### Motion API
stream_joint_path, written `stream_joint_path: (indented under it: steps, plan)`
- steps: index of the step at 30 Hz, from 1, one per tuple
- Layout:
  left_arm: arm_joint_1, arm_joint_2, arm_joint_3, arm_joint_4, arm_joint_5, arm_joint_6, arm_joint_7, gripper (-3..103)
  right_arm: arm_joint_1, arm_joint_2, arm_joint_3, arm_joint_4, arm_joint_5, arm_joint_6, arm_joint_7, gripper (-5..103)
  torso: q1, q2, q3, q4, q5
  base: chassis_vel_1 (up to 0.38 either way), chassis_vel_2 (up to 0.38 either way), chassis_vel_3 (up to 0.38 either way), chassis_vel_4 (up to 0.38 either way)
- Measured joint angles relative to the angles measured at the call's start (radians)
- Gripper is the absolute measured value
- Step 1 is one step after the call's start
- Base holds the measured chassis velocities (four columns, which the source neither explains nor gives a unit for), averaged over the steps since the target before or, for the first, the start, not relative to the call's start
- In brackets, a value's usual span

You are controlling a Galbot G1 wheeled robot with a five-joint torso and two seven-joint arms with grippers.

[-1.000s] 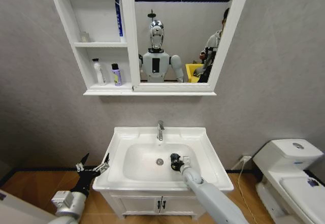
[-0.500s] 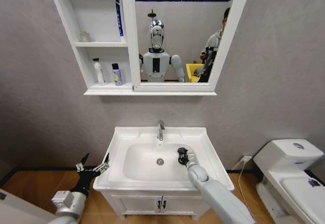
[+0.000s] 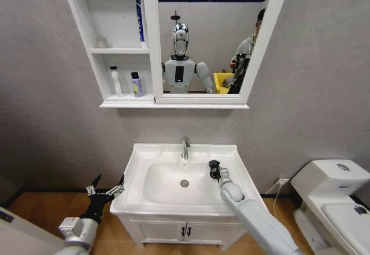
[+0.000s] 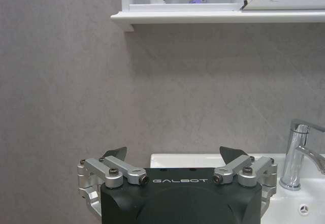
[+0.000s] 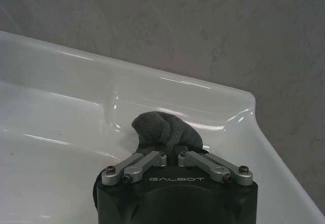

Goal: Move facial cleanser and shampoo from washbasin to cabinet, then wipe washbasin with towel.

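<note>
Washbasin [image 3: 151, 151] fixed to wall under cabinet [image 3: 92, 29], bowl bare apart from drain, so wiping judged the step in hand. Cabinet lowest shelf holding white bottle [image 3: 117, 81] and purple bottle [image 3: 136, 85] upright side by side; blue tube [image 3: 140, 15] up top. Right gripper [image 3: 214, 167] at bowl's back right rim, jaws clamped on towel [image 5: 165, 131], cloth pressed to ceramic for rubbing. Left gripper [image 3: 105, 190] parked beside basin's left edge, jaws spread, holding nothing.
</note>
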Motion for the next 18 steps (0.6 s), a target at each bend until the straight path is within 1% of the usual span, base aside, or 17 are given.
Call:
stream_joint_path:
  steps: [1, 3, 4, 6, 12, 18]
  plan:
    - [0.000, 0.000, 0.000, 0.000, 0.000, 0.000, 0.000, 100, 0.000, 0.000, 0.000, 0.000, 0.000, 0.000, 0.000, 5, 0.000, 0.000, 0.000, 0.0000, 0.0000, -0.082, -0.019, 0.010, -0.012]
    - [0.000, 0.000, 0.000, 0.000, 0.000, 0.000, 0.000, 100, 0.008, -0.010, 0.013, 0.013, -0.003, 0.009, 0.000, 5, 0.001, 0.000, 0.000, 0.0005, -0.0019, -0.074, -0.021, 0.054, -0.025]
    - [0.000, 0.000, 0.000, 0.000, 0.000, 0.000, 0.000, 100, 0.008, -0.010, 0.013, 0.013, -0.003, 0.009, 0.000, 5, 0.001, 0.000, 0.000, 0.0005, -0.0019, -0.067, -0.021, 0.069, -0.011]
    - [0.000, 0.000, 0.000, 0.000, 0.000, 0.000, 0.000, 100, 0.017, -0.018, 0.022, 0.018, 0.002, 0.021, -0.007, 5, 0.001, 0.000, 0.000, 0.0015, -0.0010, -0.013, 0.004, 0.035, 0.012]
    - [0.000, 0.000, 0.000, 0.000, 0.000, 0.000, 0.000, 100, 0.018, -0.024, 0.048, 0.013, 0.006, 0.055, -0.035, 5, 0.000, 0.000, 0.000, 0.0015, -0.0012, 0.000, 0.000, 0.000, 0.000]
    - [0.000, 0.000, 0.000, 0.000, 0.000, 0.000, 0.000, 100, 0.010, -0.037, 0.063, 0.026, 0.016, 0.070, -0.057, 5, 0.000, 0.000, 0.000, 0.0014, -0.0012, 0.000, 0.000, 0.000, 0.000]
